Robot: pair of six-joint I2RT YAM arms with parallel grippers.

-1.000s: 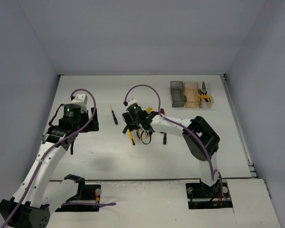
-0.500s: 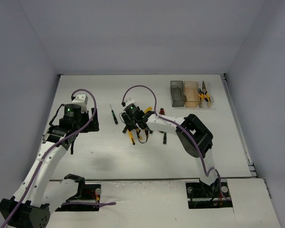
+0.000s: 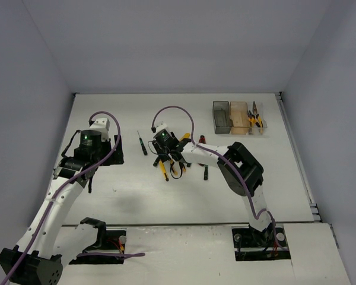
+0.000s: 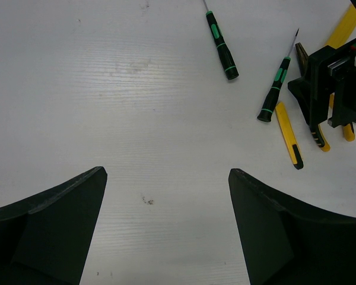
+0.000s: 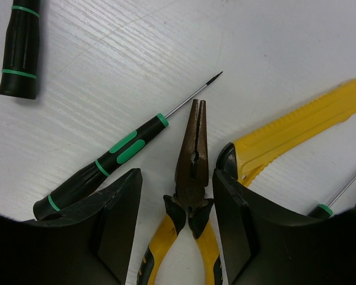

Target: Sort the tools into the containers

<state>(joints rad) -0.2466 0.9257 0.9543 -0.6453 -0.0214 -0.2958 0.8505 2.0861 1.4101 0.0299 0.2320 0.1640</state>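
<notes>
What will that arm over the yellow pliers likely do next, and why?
Probably ease down and shut the right tool on the yellow-handled pliers: its open fingers stand either side of the pliers' joint, with nothing gripped yet.

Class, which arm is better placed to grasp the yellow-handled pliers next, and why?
Right. The right gripper, open, straddles the pliers; the left gripper hangs over the table, aside from them.

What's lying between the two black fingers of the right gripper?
Yellow-handled needle-nose pliers lie on the table inside the open right gripper, with the nose pointing away from it. The right wrist view shows this.
</notes>
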